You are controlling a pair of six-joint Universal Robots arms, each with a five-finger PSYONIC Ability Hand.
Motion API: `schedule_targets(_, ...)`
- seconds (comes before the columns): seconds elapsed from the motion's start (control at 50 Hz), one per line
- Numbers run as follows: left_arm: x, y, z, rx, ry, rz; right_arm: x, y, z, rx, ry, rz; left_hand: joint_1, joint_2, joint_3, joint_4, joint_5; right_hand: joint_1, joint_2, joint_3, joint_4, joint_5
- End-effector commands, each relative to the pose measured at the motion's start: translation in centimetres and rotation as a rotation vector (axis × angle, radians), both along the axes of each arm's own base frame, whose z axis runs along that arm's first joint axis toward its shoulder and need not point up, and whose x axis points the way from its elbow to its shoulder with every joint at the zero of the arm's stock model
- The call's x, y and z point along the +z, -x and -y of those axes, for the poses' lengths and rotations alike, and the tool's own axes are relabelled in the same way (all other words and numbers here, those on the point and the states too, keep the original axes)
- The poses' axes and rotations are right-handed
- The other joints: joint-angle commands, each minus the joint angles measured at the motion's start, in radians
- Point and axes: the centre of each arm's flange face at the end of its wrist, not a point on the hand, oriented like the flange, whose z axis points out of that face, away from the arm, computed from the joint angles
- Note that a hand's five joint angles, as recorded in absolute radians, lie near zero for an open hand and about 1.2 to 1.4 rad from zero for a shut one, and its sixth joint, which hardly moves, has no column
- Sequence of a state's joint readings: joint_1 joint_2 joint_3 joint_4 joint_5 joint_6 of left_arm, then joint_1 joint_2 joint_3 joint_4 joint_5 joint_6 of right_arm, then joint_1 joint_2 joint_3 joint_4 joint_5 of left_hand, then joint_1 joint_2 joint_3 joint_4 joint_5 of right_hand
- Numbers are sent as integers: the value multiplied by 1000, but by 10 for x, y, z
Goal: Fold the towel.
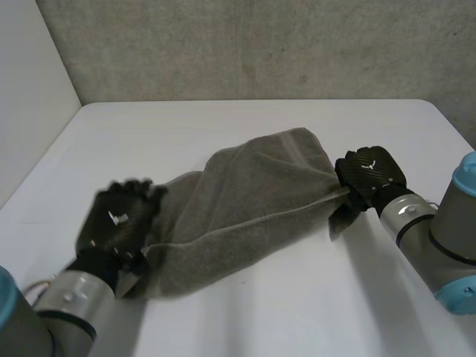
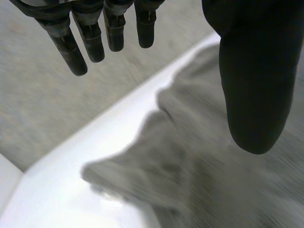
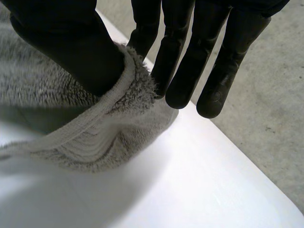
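The towel (image 1: 245, 208) lies bunched across the middle of the table (image 1: 297, 312), its right end pinched between thumb and fingers of the right hand (image 1: 370, 172). The left hand (image 1: 119, 219), fingers spread wide, hangs at the other end, seemingly not gripping.

You have no legible text or numbers here; the left hand (image 1: 119, 219) and right hand (image 1: 370, 172) each bear a small white mark, too small to read.
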State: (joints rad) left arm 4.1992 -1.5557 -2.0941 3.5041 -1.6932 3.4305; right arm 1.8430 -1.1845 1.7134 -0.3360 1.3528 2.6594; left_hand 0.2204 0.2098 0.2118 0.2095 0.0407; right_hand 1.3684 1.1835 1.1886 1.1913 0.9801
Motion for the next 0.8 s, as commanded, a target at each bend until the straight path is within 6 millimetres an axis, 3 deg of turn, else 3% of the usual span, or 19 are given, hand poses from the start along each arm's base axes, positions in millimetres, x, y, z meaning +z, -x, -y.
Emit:
schedule_targets(0.02,27,-7,29,44,41,-140,4,21,16,-51,24,-54,20,30,28,30,25,28,213,208,205,242)
schedule_targets(0.12,20,-6,35,5,-38,-155,11,30,23,-39,52,-37,46,57,55,57,51,28,213,208,205,242)
schedule_targets(0.16,3,-6,38,0,-150,-123,15,36,27,-27,71,-24,66,77,75,77,72,28,213,208,205,242)
schedule_targets(0.28,-14,-5,38,10,-298,-79,27,39,27,-10,106,-7,175,186,184,186,180,28,213,208,205,242)
schedule_targets(0.32,-25,-5,33,28,-420,-80,28,39,27,-12,108,-7,245,256,254,256,251,28,213,208,205,242)
schedule_targets(0.44,-26,-2,24,76,-550,-197,26,39,24,-9,100,-8,246,256,254,257,251,28,213,208,205,242)
schedule_targets(0.68,-23,24,2,42,-562,-300,25,38,22,-12,97,-18,246,256,254,257,251,28,213,208,205,242)
schedule_targets(0.8,-34,40,-2,79,-510,-260,21,38,21,-11,86,-21,252,262,260,262,257,28,213,208,205,242)
